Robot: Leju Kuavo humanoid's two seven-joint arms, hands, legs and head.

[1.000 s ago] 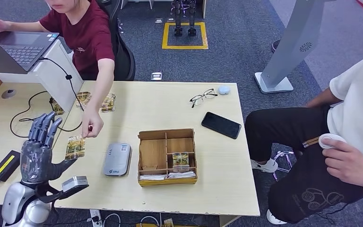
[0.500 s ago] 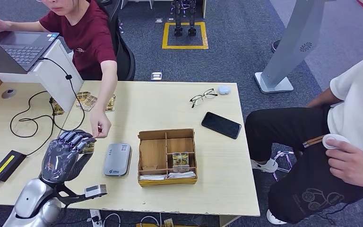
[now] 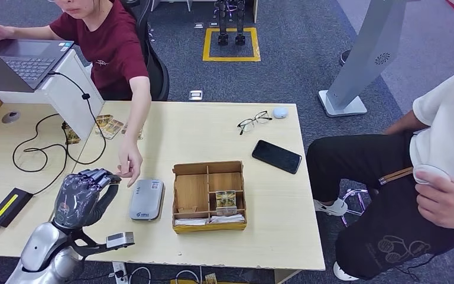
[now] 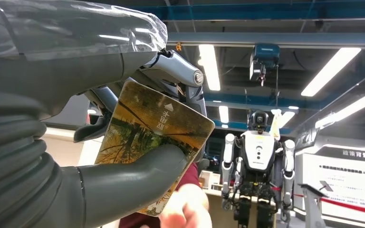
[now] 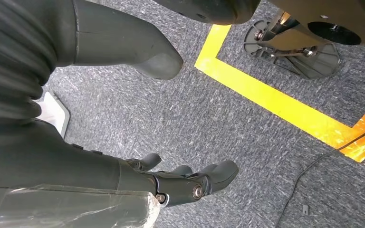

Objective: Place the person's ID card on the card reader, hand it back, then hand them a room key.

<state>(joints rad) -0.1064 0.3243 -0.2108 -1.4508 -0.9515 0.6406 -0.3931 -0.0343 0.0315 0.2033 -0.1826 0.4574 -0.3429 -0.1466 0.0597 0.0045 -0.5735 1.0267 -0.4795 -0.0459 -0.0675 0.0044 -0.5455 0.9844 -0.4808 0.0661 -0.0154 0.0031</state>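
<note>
ID card [image 4: 154,142] sits pinched between the thumb and fingers of my left hand [image 3: 81,198], held above the table just beside the grey card reader [image 3: 147,200], so I judge the reading, the hand-back and the room key all remain to do. My right hand [image 5: 190,183] hangs empty over the carpet, fingers loosely apart. Beyond, the person's hand [image 3: 129,167] hovers close to mine; from the head view my fingers hide the card.
</note>
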